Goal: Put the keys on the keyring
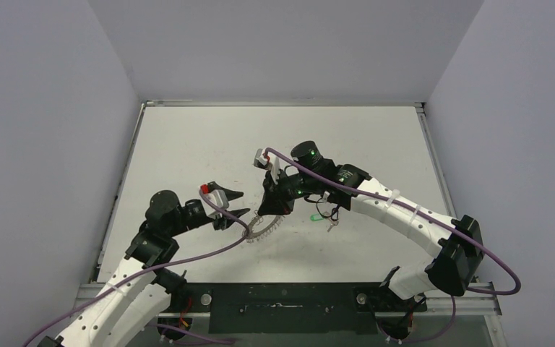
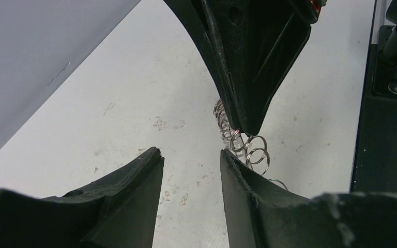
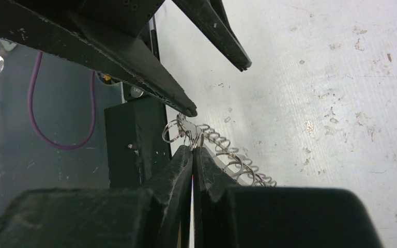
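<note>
- From above, the left tool (image 1: 244, 203) hangs released, its jaws apart with nothing between them, pointing at the right tool (image 1: 266, 212).
- The right tool is clenched on the keyring (image 1: 264, 230), which curves down from its tip, clear of the surface (image 1: 209, 137).
- Only the overhead view shows the keys (image 1: 323, 217). They lie on the surface just beside the right arm's wrist, green tag to the left, apart from the keyring.
- The left wrist view shows its own tool (image 2: 191, 157) spread, with the right tool's tip (image 2: 249, 126) coming down just beyond and a few wire loops of the keyring (image 2: 256, 152) below it.
- The right wrist view shows its fingers (image 3: 181, 170) pressed together on the keyring (image 3: 232, 157), and the left tool (image 3: 220, 89) gaping above.
- A purple cable (image 1: 202, 256) loops off the left arm near the keyring.
</note>
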You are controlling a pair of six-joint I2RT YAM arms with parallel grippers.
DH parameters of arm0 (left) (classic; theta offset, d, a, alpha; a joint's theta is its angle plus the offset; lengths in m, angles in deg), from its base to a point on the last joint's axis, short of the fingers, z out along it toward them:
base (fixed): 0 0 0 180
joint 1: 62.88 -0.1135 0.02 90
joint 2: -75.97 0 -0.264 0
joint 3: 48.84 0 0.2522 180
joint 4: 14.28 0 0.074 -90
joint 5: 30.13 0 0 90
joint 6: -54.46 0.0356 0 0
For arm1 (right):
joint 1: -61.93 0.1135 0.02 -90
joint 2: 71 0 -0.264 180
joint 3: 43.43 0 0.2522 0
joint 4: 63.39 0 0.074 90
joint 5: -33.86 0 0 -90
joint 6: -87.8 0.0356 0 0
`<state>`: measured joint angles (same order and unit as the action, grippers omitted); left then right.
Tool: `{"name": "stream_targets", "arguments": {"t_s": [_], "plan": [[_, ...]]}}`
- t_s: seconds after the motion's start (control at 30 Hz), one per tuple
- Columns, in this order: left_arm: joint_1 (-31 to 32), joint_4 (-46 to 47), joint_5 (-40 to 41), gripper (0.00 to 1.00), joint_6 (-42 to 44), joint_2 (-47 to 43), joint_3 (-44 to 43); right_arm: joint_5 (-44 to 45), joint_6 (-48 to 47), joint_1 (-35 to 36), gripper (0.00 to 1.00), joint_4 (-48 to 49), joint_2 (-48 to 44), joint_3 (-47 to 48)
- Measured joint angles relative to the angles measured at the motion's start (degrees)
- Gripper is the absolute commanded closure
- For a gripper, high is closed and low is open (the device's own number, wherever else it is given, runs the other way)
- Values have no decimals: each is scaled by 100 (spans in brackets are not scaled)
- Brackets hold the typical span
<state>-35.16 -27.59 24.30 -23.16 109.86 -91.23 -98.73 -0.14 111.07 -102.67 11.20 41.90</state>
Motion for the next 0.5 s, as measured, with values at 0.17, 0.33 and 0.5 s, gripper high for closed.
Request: {"name": "stream_targets", "arguments": {"t_s": [0.17, 0.33, 0.5], "plan": [[0, -74, -356, 60, 297, 367, -166, -79, 2, 2, 100, -15, 4, 0], [0, -70, -861, 58, 356, 555, -166, -94, 9, 2, 100, -22, 13, 0], [0, -87, -1117, 59, 505, 433, -166, -96, 11, 2, 100, -20, 13, 0]]}}
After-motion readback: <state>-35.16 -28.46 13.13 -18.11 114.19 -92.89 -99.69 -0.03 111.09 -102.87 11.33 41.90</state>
